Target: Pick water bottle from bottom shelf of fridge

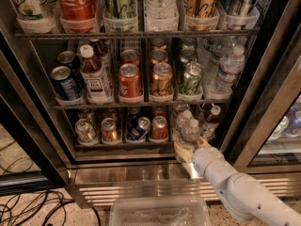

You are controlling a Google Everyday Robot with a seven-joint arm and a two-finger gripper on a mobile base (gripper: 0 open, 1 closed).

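The fridge stands open, with cans and bottles on three wire racks. On the bottom shelf, at the right end, a small clear water bottle with a white cap stands at the front edge. My gripper reaches in from the lower right. Its tan fingers close around the bottle's lower body, and my white arm trails down to the right. A second clear bottle stands just behind the first.
A white-capped dark drink bottle stands right of the gripper. Cans fill the bottom shelf to the left. More water bottles stand on the middle rack. A clear plastic bin and cables are on the floor below.
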